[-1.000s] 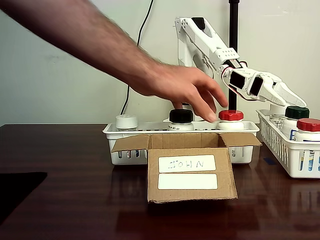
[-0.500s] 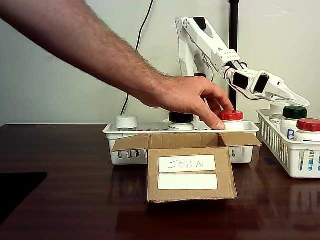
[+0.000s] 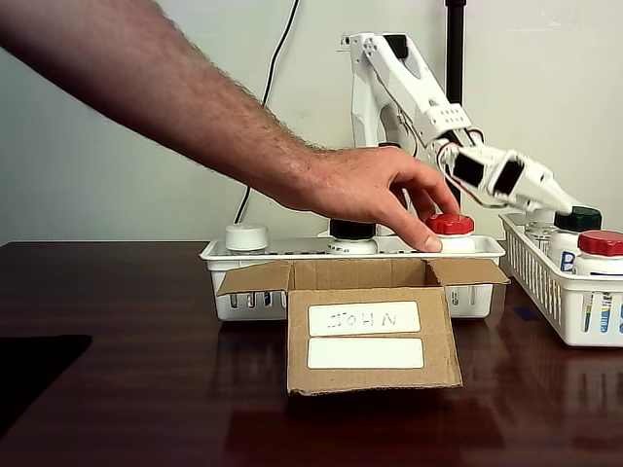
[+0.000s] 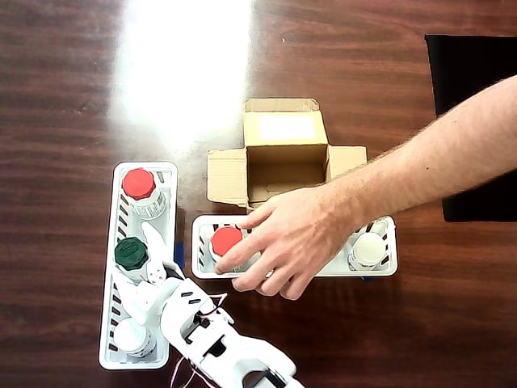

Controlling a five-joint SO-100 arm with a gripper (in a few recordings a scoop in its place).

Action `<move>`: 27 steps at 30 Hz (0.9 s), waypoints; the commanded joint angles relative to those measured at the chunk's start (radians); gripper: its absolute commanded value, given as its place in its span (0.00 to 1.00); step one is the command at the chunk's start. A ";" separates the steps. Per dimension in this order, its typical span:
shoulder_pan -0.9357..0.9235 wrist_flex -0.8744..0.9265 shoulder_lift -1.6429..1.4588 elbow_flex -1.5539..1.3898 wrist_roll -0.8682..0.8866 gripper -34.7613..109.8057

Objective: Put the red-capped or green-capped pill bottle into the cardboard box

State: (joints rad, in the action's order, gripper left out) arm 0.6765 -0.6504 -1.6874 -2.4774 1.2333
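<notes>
You are at the approach step, judging by how things lie: the cardboard box (image 4: 284,153) sits open and looks empty at the upper middle of the overhead view, its flaps spread, and no bottle has been picked up. A person's hand (image 3: 365,190) reaches across the middle basket (image 4: 386,267), fingers on the red-capped bottle (image 4: 226,241) there, so treat that one as taken up for now. The side basket (image 4: 168,174), at the lower left of the overhead view, holds another red-capped bottle (image 4: 139,183) and the green-capped bottle (image 4: 130,253). Your pincer (image 4: 153,252) is beside the green-capped bottle, its fingers around it but not gripping it. Next you would likely need to close on that bottle. The jaws are parted, and the hand hides part of the middle basket.
</notes>
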 commanded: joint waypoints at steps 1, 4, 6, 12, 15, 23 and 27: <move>-0.011 -0.084 0.044 0.069 0.002 0.74; -0.028 -0.112 0.109 0.089 0.005 0.74; -0.041 -0.115 0.141 0.104 0.009 0.74; -0.072 -0.115 0.192 0.144 0.017 0.48; -0.077 -0.112 0.166 0.140 0.008 0.25; -0.038 0.259 -0.153 0.176 -0.057 0.27; 0.026 0.522 -0.345 0.261 -0.121 0.23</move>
State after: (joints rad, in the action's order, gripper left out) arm 0.6443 -0.2884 -1.7656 -2.3455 1.1536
